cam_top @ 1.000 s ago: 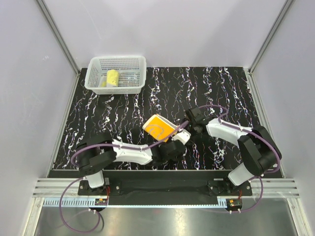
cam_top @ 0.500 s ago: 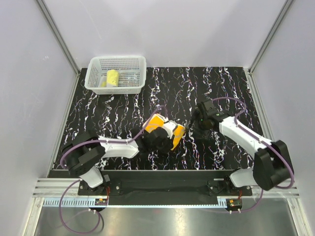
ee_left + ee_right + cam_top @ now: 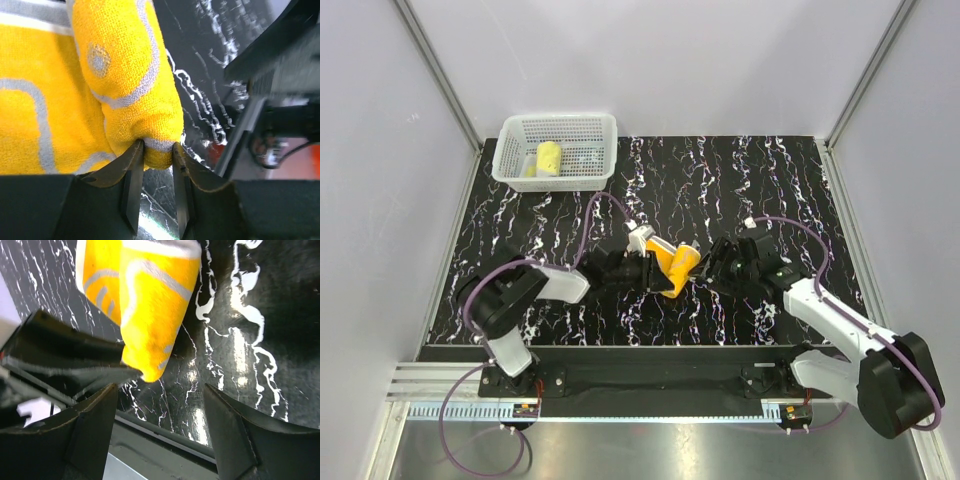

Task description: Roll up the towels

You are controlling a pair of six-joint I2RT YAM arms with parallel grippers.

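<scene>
One towel (image 3: 673,263), left hand (image 3: 156,150) pinching it

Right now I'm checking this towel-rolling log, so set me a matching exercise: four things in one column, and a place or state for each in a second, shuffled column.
1. left pincer
2. right pincer
3. basket
4. pale yellow roll

A. open, gripping nothing
B. inside the basket
C. shut on the orange towel
D. far left corner of the table

Pairs: 1-C, 2-A, 3-D, 4-B
</scene>
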